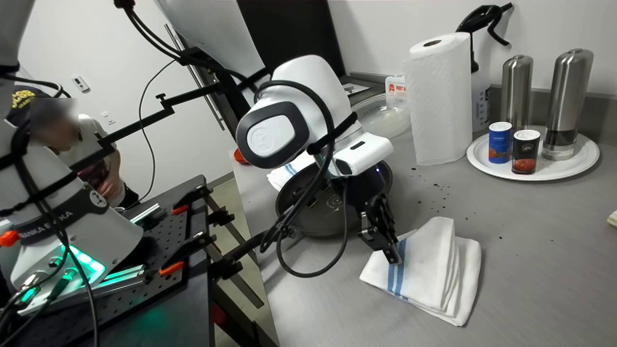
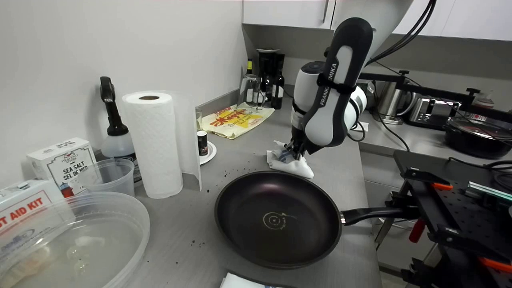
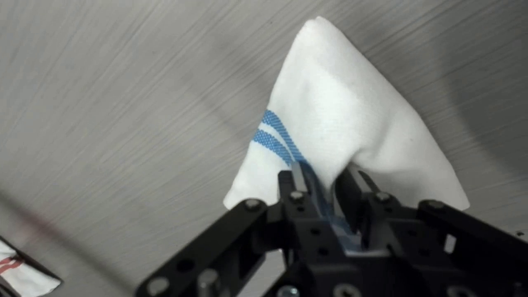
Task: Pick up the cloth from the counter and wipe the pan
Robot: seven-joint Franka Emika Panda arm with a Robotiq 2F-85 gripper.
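Note:
The cloth (image 1: pixel 429 270) is white with blue stripes, folded and bunched, on the grey counter (image 1: pixel 540 279) beside the pan. It also shows in an exterior view (image 2: pixel 296 167) and in the wrist view (image 3: pixel 326 99). My gripper (image 1: pixel 396 248) points down into the cloth. In the wrist view the fingers (image 3: pixel 324 185) are close together with a fold of cloth pinched between them. Part of the cloth is hidden behind the fingers. The dark round pan (image 2: pixel 280 236) lies on the counter next to the cloth, its black handle (image 2: pixel 376 213) over the counter's edge. My arm partly covers the pan (image 1: pixel 313 217) in an exterior view.
A paper towel roll (image 2: pixel 154 148), a clear plastic tub (image 2: pixel 116 240) and a white tray (image 1: pixel 585 159) with shakers and mills stand along the wall side. Another folded cloth (image 2: pixel 240 282) lies beyond the pan. Dark crumbs (image 1: pixel 436 193) are scattered on the counter.

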